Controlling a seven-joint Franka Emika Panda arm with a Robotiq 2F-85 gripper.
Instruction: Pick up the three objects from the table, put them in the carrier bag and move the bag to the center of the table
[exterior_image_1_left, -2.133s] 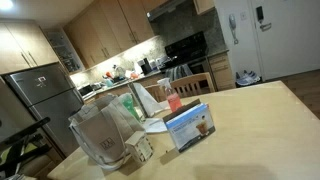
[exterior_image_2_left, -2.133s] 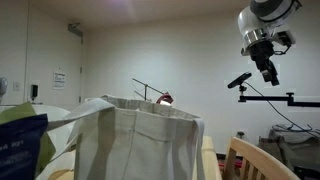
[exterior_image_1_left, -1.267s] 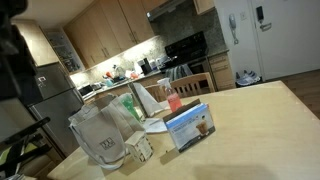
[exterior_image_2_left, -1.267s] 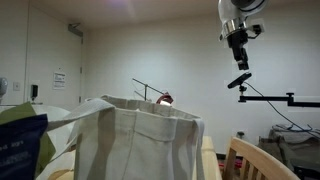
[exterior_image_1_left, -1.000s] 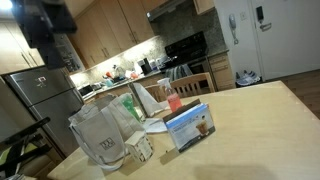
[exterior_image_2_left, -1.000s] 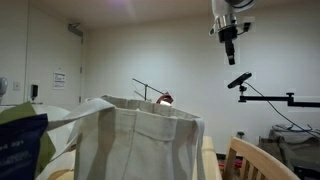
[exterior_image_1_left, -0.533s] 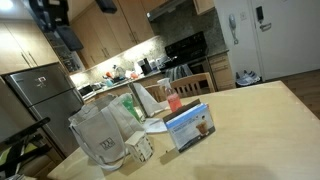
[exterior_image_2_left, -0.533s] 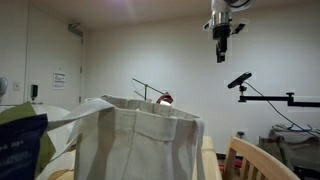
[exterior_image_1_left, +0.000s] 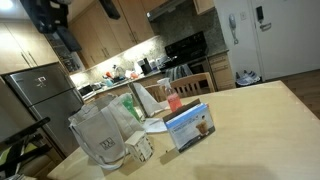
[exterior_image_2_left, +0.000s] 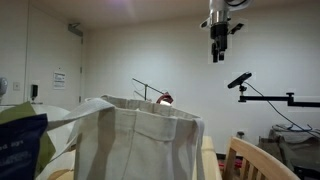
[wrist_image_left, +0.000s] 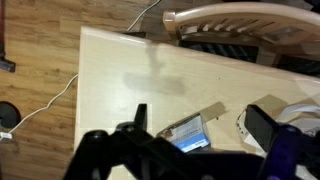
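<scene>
Swung across since two seconds ago; my gripper (exterior_image_2_left: 217, 52) hangs high, jaws wide, empty. Blue carton (wrist_image_left: 190, 132) stands on table (exterior_image_1_left: 260, 120) nearly straight below, long edge roughly along my finger line: wrist turn likely.

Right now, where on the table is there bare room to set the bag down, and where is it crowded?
Bare: the wide stretch of table from the light-blue carton out to the opposite end. Crowded: the end where the carrier bag, small pale box, pink-red bottle and carton stand close together.
</scene>
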